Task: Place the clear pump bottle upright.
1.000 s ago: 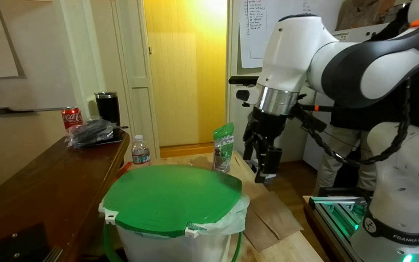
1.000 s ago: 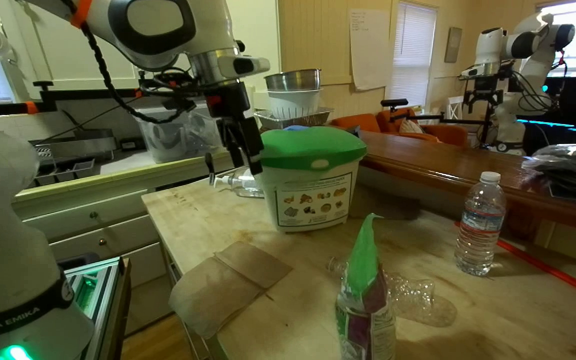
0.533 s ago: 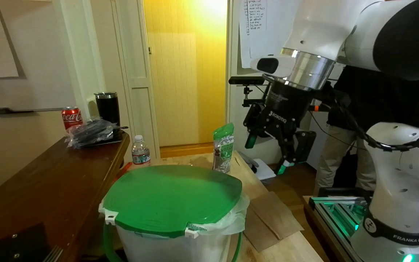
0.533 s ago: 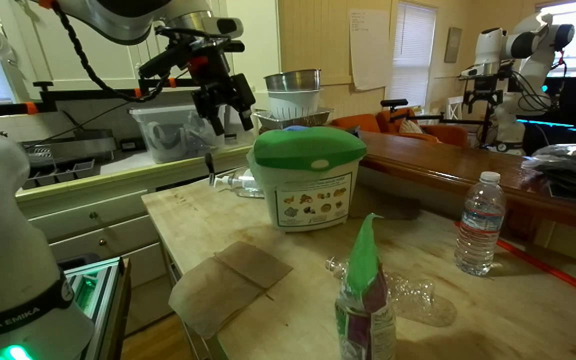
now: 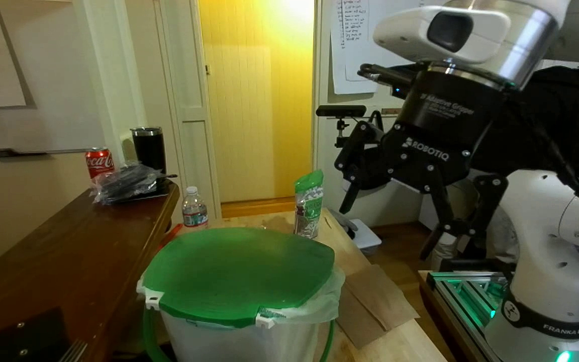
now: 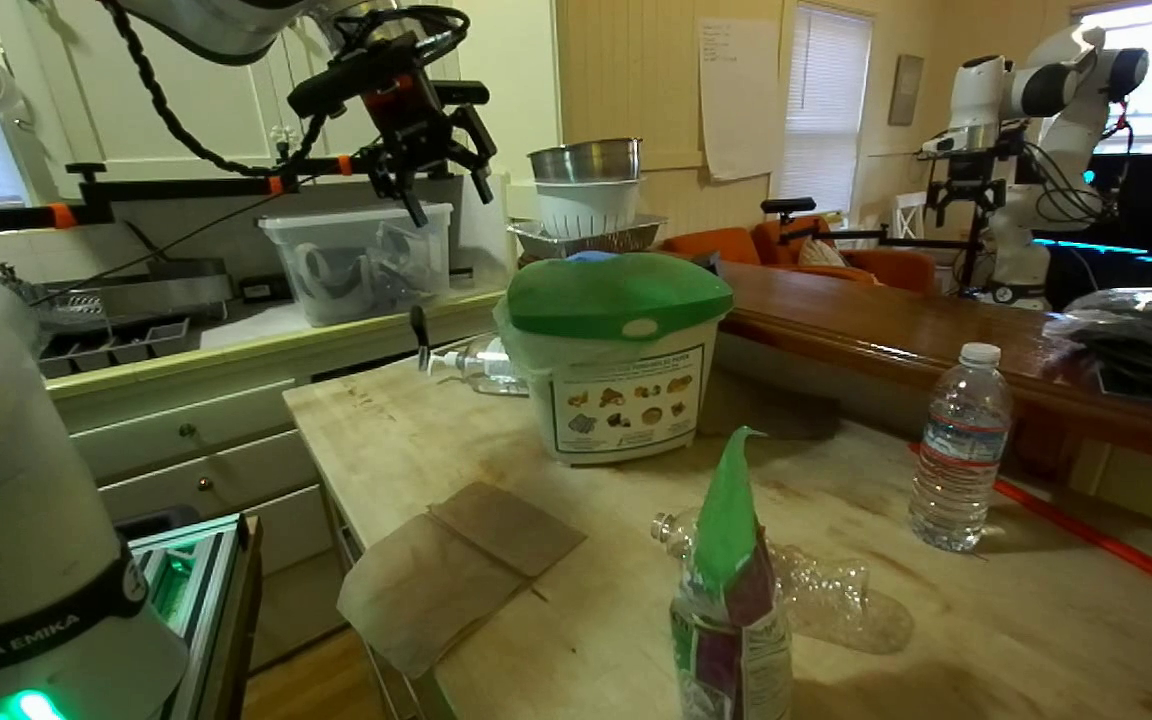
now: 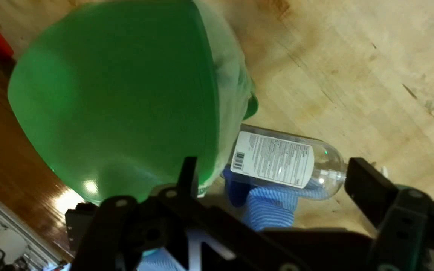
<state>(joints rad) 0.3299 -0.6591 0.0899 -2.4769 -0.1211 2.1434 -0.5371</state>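
The clear pump bottle lies on its side on the wooden table, label up, close beside the green-lidded bin. A blue striped cloth touches its lower side. The bottle's pump end is mostly hidden behind a finger in the wrist view. In an exterior view the bottle lies partly behind the bin, with its white pump showing. In an exterior view it is hidden. My gripper is wide open and empty, high above the bottle. It also shows in an exterior view, over the counter side.
The bin stands beside the bottle. A water bottle stands upright. A green-topped bag, a clear bottle lying down, brown paper and a red strip are on the table. A raised wooden counter borders it.
My gripper has risen away from the table and moved back from the doorway side, appearing larger in an exterior view. It has turned, and its fingers are still wide open. The objects have not moved.
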